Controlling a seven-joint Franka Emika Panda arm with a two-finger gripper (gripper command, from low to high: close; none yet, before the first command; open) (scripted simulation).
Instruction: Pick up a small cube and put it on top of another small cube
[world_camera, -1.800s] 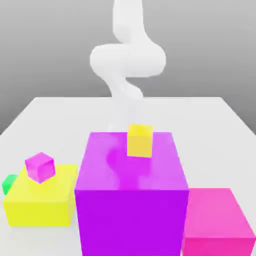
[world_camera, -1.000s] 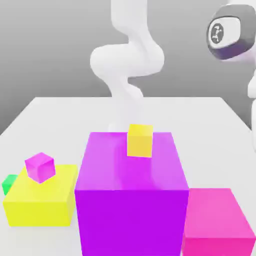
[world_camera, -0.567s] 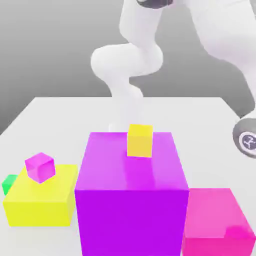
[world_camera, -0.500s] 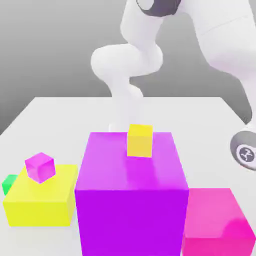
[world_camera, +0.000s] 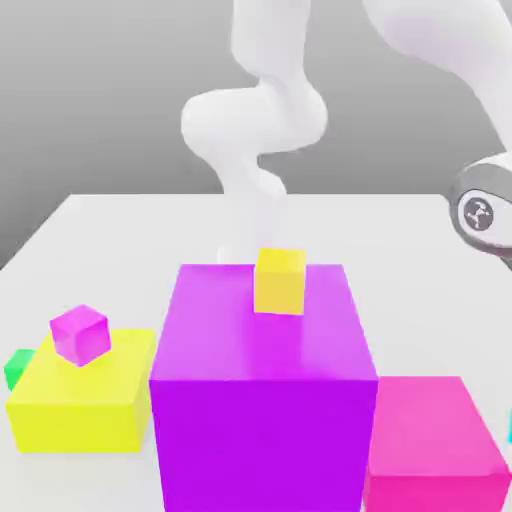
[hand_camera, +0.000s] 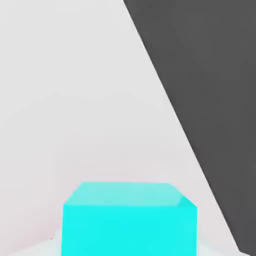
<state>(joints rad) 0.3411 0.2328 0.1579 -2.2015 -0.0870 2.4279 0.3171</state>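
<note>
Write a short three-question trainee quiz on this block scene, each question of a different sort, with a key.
1. True or false: the small yellow cube sits on the big purple block.
2. Which block carries the small magenta cube? A pink, B yellow, C purple.
3. Fill in: the cube close in the hand view is coloured ____.

Key
1. True.
2. B, the big yellow block.
3. Cyan: the small cyan cube.

Simulated tabletop: flat white table (world_camera: 110, 225), plain grey backdrop, untextured blocks.
</note>
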